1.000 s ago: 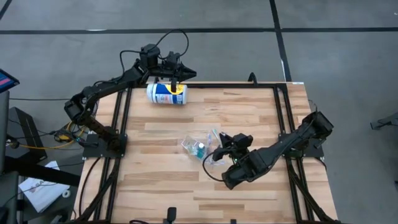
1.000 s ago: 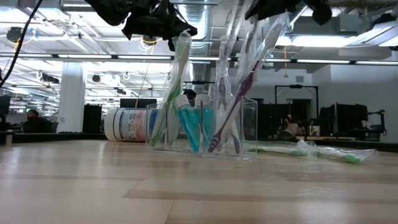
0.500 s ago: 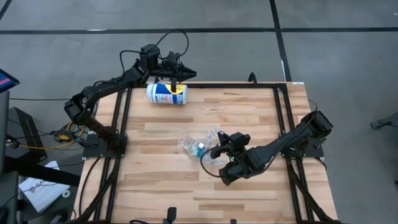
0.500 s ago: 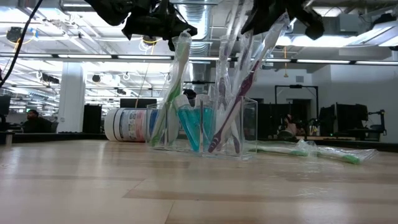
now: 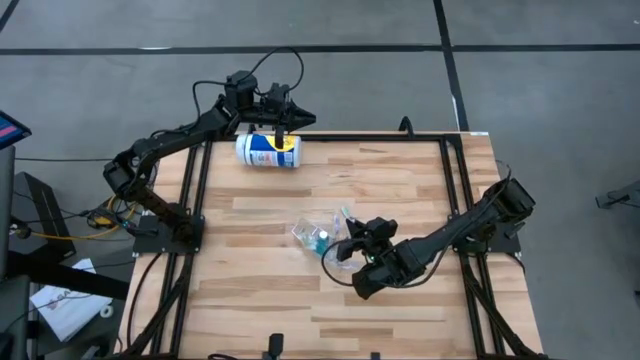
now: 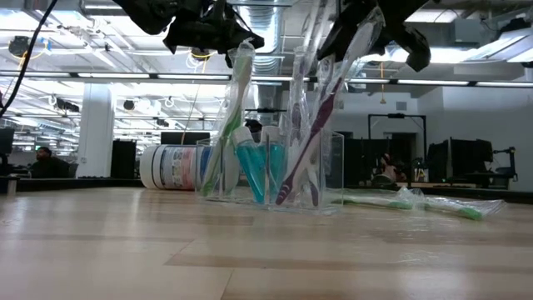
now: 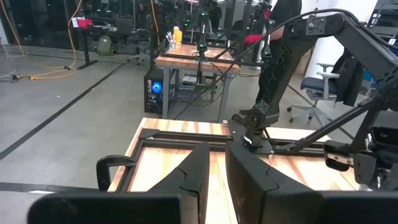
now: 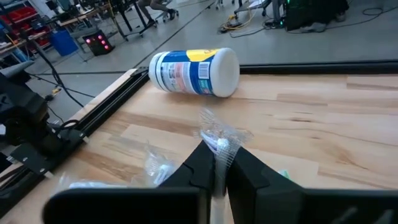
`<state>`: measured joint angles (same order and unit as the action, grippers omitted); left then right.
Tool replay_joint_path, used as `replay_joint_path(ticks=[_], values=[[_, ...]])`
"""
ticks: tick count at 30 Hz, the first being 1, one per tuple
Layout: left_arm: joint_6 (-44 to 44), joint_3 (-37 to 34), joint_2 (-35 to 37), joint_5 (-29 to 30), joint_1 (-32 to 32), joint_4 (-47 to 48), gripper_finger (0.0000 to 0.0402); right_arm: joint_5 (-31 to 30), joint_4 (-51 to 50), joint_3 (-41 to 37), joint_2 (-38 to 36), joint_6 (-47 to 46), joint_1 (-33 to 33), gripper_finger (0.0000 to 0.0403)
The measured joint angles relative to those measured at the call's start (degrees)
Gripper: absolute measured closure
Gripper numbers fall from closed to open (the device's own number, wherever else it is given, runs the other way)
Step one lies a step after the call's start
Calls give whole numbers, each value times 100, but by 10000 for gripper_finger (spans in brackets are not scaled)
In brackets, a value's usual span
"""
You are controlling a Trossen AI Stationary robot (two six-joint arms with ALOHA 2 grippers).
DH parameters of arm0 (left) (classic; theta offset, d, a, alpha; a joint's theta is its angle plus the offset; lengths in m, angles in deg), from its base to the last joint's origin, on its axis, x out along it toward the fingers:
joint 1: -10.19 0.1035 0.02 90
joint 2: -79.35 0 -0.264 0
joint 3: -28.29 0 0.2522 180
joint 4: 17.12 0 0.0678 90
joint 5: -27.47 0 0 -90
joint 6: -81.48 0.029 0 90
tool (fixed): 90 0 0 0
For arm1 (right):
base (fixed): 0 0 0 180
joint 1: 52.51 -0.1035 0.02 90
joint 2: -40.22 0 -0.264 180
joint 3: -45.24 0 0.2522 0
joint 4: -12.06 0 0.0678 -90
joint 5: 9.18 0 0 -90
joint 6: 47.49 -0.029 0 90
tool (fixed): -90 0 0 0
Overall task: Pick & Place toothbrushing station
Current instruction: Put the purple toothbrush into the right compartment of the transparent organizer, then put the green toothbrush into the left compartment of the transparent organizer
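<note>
Our right gripper (image 5: 347,246), pinched on a thin wrapped toothbrush (image 8: 217,144), hangs just right of the small clear plastic cup (image 5: 312,235) at mid-table, brush upright, so we judge the drop lies leftward, the left gripper (image 5: 290,122) far off.

Grey floor (image 5: 520,90) — workbenches (image 7: 186,59), office chair (image 7: 314,93) beyond.

A robotics lab: rows of workbenches (image 7: 186,59), office chairs (image 7: 317,93) and monitors (image 6: 470,158) (exposed ceiling ducts overhead).
</note>
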<state>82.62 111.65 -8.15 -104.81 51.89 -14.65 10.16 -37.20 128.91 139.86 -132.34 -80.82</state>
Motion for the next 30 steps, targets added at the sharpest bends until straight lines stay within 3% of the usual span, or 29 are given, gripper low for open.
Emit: replay_joint_path(ticks=[7,15,21,30], values=[[-5,0,1,0,0,0,356,17,132,0,1,102,0,304],[-5,0,1,-2,0,0,356,16,270,265,1,566,-26,248],[-8,0,1,-2,0,0,356,13,310,581,-1,1159,-26,233],[-8,0,1,-2,0,0,356,35,306,588,-1,1121,-72,246]])
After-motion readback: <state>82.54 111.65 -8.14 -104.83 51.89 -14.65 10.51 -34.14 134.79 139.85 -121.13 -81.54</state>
